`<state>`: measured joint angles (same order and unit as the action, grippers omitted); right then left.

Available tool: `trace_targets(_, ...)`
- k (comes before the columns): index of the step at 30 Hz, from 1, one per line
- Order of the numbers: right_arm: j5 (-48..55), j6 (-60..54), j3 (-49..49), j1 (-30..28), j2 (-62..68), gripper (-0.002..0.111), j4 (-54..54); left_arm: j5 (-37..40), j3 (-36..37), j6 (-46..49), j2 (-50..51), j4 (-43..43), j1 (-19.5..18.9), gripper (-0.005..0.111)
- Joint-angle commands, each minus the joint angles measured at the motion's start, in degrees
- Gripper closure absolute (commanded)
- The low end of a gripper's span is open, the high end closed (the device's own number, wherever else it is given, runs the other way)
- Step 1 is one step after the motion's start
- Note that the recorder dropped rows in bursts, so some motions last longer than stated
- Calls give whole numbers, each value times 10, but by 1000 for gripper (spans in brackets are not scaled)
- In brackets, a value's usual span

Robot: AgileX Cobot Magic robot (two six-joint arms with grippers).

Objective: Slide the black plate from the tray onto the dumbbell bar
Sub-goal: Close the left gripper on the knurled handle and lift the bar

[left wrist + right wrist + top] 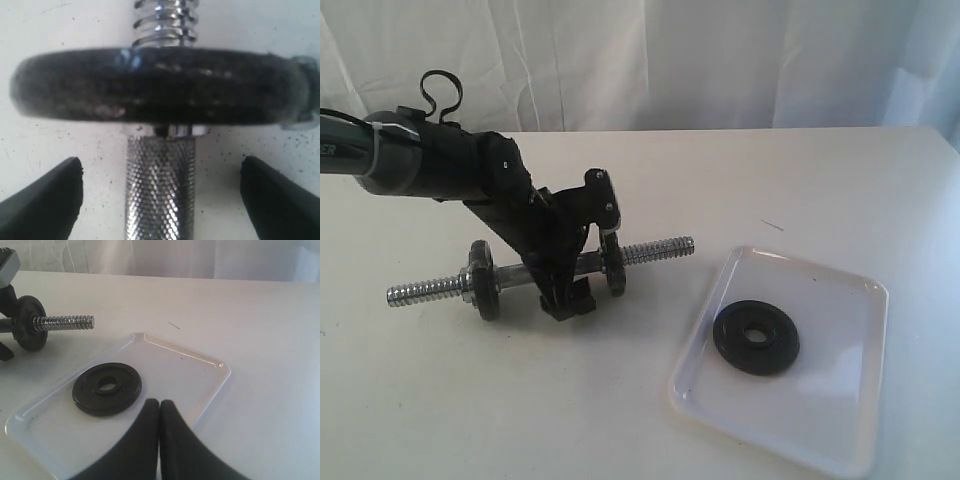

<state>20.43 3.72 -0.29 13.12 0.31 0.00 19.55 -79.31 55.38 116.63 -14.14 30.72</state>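
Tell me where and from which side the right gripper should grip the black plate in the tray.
Come from above: the black plate lies flat in the tray, whose raised rim hinders a side approach. Probably pinch the ring, one finger through the central hole and one outside the edge. The right gripper, shut, must open first.

The dumbbell bar (420, 292) is lying on the table (620, 420) at 9 o'clock, ends toward 9 and 3. The left pincer (160, 200) straddles its middle, between the left disc (484, 280) and the right disc (614, 268). The tray (840, 400) is at 4 o'clock, and the black plate (756, 338) lies in it, toward its 10 o'clock side.
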Motion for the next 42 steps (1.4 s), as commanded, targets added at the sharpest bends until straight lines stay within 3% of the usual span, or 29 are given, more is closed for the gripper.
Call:
trace_targets(1,-8,0,3,-1,-3,108,0,39,3,0,7,10,4,21)
trace_targets(3,-8,0,3,-1,-3,108,0,41,3,0,7,10,4,25)
trace_targets(5,-8,0,3,-1,-3,108,0,41,3,0,7,10,4,37)
trace_targets(11,-8,0,3,-1,-3,108,0,42,3,-12,7,10,4,100)
trace_targets(12,-8,0,3,-1,-3,108,0,40,3,-18,7,10,4,106)
trace_targets(19,-8,0,3,-1,-3,108,0,7,3,-109,7,9,4,107)
trace_targets(32,-8,0,3,-1,-3,108,0,22,3,-142,7,-9,4,107)
trace_targets(42,-8,0,3,-1,-3,108,0,15,42,-174,6,-11,4,107)
